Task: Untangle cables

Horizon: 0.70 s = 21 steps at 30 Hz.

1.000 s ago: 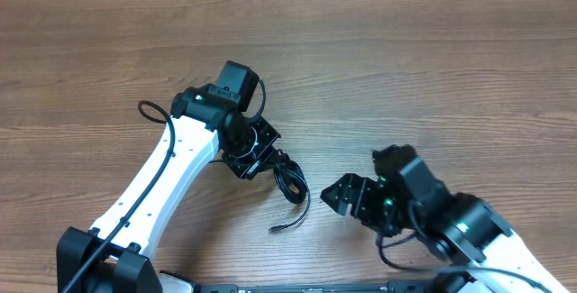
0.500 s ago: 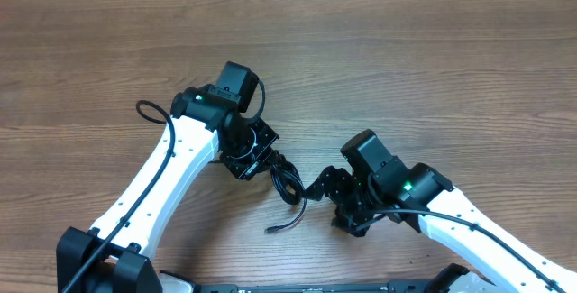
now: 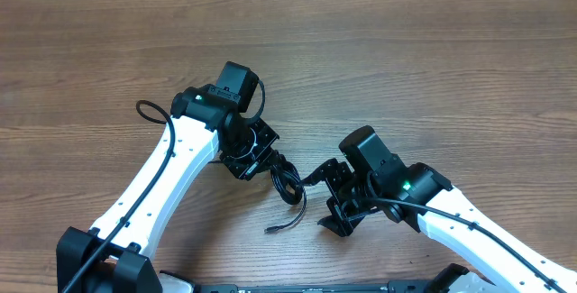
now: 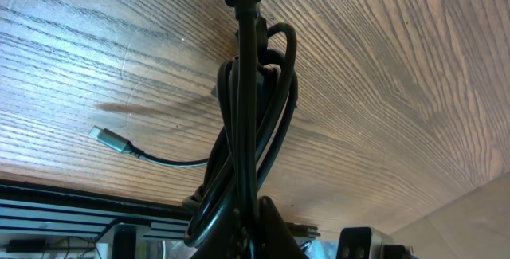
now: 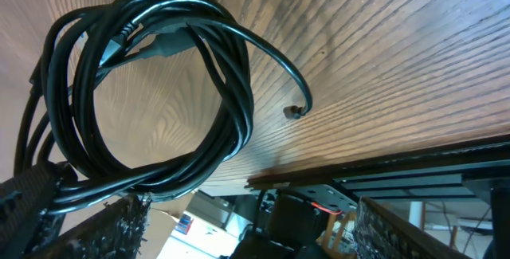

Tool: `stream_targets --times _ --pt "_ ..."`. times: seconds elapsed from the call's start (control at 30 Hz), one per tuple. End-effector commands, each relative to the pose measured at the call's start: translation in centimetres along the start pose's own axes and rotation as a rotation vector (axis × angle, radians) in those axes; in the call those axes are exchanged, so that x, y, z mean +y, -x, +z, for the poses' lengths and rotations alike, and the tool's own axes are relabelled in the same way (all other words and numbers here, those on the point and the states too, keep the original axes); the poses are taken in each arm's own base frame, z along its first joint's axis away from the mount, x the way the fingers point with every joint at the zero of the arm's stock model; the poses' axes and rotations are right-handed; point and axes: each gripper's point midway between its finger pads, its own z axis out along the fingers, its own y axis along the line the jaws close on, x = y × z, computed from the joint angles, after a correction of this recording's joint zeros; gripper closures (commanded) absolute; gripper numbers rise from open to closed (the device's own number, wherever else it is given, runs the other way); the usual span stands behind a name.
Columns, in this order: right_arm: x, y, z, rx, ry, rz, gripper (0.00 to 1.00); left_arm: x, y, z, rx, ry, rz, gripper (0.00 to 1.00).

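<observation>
The cables (image 3: 288, 182) are a small coiled black bundle held above the wooden table, just right of my left gripper (image 3: 261, 160). That gripper is shut on the bundle's left end. In the left wrist view the cables (image 4: 251, 131) run straight up from the left gripper's jaws (image 4: 251, 235), and a loose end with a silvery plug (image 4: 103, 135) lies to the left. This plug also shows in the overhead view (image 3: 272, 230). My right gripper (image 3: 323, 201) is open, just right of the bundle. In the right wrist view the coil (image 5: 241, 103) lies ahead of the spread right gripper fingers (image 5: 255, 223).
The wooden table (image 3: 433, 68) stretches to the back and right. A black frame edge (image 3: 315, 288) runs along the front. The left arm's own wire (image 3: 149, 111) loops out at the left.
My right gripper has moved left up to the cable bundle and its fingers have stayed spread. The left arm and the bundle have stayed in place.
</observation>
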Motion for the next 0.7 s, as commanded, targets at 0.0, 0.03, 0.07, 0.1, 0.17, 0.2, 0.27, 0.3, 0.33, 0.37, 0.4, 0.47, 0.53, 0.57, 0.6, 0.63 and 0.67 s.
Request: stream_targets --times 0.0,0.03,0.07,0.1,0.17,0.2,0.27,0.3,0.33,0.37,0.4,0.47,0.53,0.57,0.6,0.63,0.67 --pt "0.0 0.1 0.1 -0.002 0.003 0.028 0.18 -0.8 0.0 -1.3 -0.028 -0.045 -0.002 0.96" --pt "0.0 0.1 0.1 -0.003 0.003 0.028 0.18 -0.8 0.0 -1.4 -0.028 -0.045 -0.002 0.96" --pt "0.0 0.1 0.1 -0.003 0.003 0.028 0.18 -0.8 0.0 -1.3 -0.028 -0.045 -0.003 0.96" --pt "0.0 0.1 0.1 -0.003 0.003 0.028 0.18 -0.8 0.0 -1.4 -0.029 -0.046 -0.002 0.96" --pt "0.0 0.2 0.1 -0.007 0.003 0.029 0.17 -0.8 0.1 -1.4 -0.031 -0.045 -0.002 0.96" --pt "0.1 0.4 0.1 -0.017 0.005 0.027 0.17 -0.8 0.1 -1.3 -0.032 -0.044 -0.003 0.96" --pt "0.0 0.7 0.1 -0.043 0.006 0.024 0.14 -0.8 0.1 -1.3 -0.032 -0.044 -0.002 0.96" --pt "0.0 0.8 0.2 -0.053 0.005 0.022 0.14 -0.8 0.1 -1.3 -0.031 -0.044 -0.003 0.96" --pt "-0.1 1.0 0.3 -0.062 0.003 0.022 0.14 -0.8 0.1 -1.3 -0.031 -0.043 -0.002 0.96" --pt "-0.1 1.0 0.4 -0.065 -0.001 0.028 0.13 -0.8 0.1 -1.3 -0.031 -0.044 -0.002 0.96" --pt "-0.3 0.9 0.6 -0.064 -0.008 0.039 0.13 -0.8 0.1 -1.3 -0.031 -0.044 -0.002 0.96" --pt "-0.4 0.9 1.0 -0.065 -0.022 0.050 0.13 -0.8 0.1 -1.3 -0.032 -0.044 -0.002 0.96" --pt "-0.8 1.5 1.8 -0.095 -0.045 0.069 0.13 -0.8 0.1 -1.3 -0.031 -0.043 -0.002 0.96" --pt "-0.7 1.7 2.1 -0.103 -0.047 0.069 0.13 -0.8 0.1 -1.3 -0.031 -0.043 -0.002 0.96" --pt "-0.6 1.8 2.4 -0.102 -0.048 0.074 0.13 -0.8 0.1 -1.3 -0.031 -0.044 -0.002 0.96" --pt "-0.5 1.9 2.7 -0.098 -0.049 0.085 0.13 -0.8 0.1 -1.3 -0.031 -0.044 -0.002 0.96" --pt "-0.4 1.9 3.0 -0.089 -0.049 0.088 0.13 -0.8 0.1 -1.3 -0.031 -0.044 -0.002 0.96"
